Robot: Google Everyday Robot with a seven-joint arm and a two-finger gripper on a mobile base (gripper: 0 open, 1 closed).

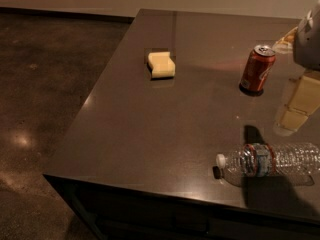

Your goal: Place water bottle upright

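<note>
The scene is dimly lit; glare is seen on the table (150, 119) and floor (22, 140), and a shadow (280, 194) is cast below the gripper (299, 103) at the right edge.

Gripper (299, 103) and water bottle (265, 160) clipped at right edge

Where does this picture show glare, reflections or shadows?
In the camera view the light is dim and warm; the glossy table mirrors the hand, which hangs at the right edge, right of the soda can; a dark shadow falls around the lying water bottle; a glare spot marks the floor, left.
</note>
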